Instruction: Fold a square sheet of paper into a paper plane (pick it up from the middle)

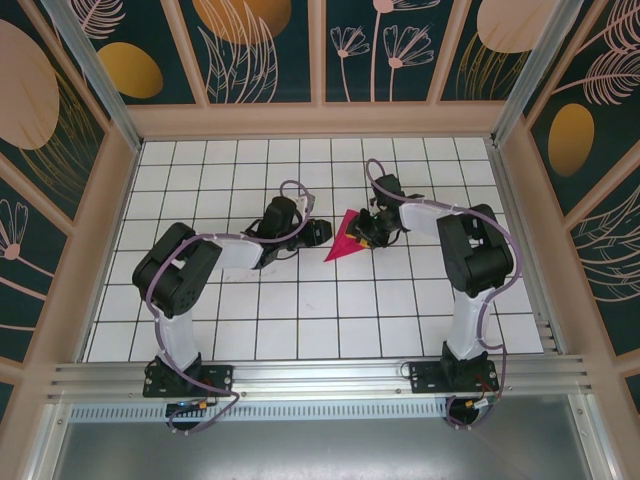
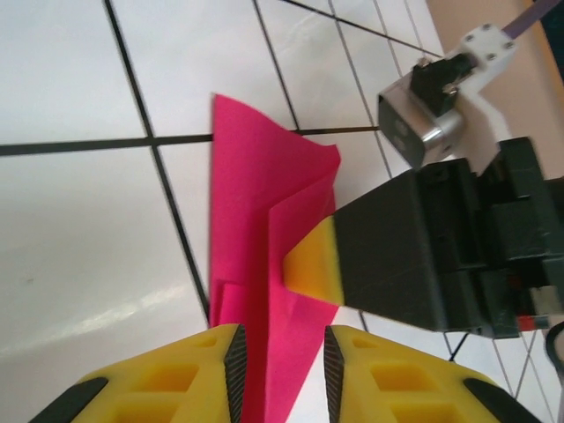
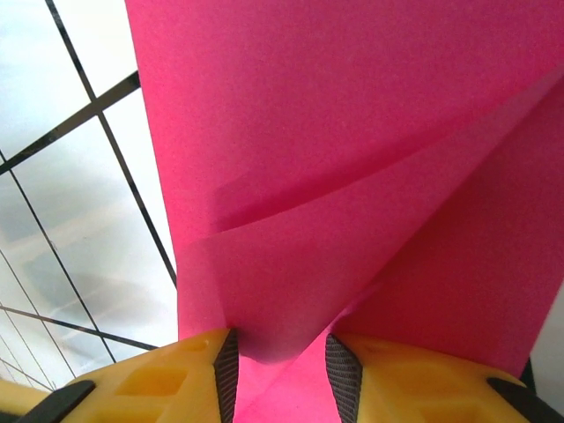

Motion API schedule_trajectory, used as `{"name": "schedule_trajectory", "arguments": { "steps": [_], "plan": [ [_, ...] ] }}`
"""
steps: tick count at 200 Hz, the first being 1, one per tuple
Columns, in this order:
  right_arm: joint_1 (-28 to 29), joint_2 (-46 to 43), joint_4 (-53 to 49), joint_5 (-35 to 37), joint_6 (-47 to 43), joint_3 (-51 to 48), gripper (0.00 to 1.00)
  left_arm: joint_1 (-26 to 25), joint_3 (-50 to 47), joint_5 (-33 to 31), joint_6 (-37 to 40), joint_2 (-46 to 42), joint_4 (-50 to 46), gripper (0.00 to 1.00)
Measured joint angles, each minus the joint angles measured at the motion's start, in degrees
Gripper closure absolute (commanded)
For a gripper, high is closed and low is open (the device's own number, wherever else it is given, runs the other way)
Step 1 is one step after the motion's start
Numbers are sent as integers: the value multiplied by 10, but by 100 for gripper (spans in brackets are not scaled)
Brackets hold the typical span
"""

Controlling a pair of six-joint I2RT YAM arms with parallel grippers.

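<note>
The pink sheet of paper [image 1: 342,242] is folded into a pointed wedge near the middle of the tiled floor, between the two grippers. In the left wrist view the paper [image 2: 256,220] stands up as a creased fin. My left gripper [image 2: 285,361] is open just short of it, with nothing between the pads. A yellow fingertip [image 2: 313,263] of the right gripper touches the paper's side there. In the right wrist view the paper [image 3: 335,159] bows into a trough between the pads of my right gripper [image 3: 280,366], touching both. From above, the left gripper [image 1: 318,232] and the right gripper [image 1: 366,230] flank the paper.
White tiles with black grid lines [image 1: 300,310] cover the floor. Wooden walls [image 1: 320,120] with patterned panels enclose it on three sides. An aluminium rail [image 1: 320,375] carrying the arm bases runs along the near edge.
</note>
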Motion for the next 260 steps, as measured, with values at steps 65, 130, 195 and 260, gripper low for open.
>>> {"name": "schedule_trajectory", "arguments": {
  "steps": [65, 130, 195, 260],
  "plan": [
    [8, 23, -49, 11, 0, 42, 54, 0, 31, 49, -3, 40, 2, 89],
    [16, 32, -66, 26, -6, 57, 50, 0, 45, 79, -6, 71, 5, 96],
    [16, 33, -67, 25, -4, 58, 50, 0, 74, 94, -4, 97, -22, 100],
    [9, 31, -58, 12, -4, 48, 53, 0, 96, 77, 5, 111, -62, 100]
  ]
}}
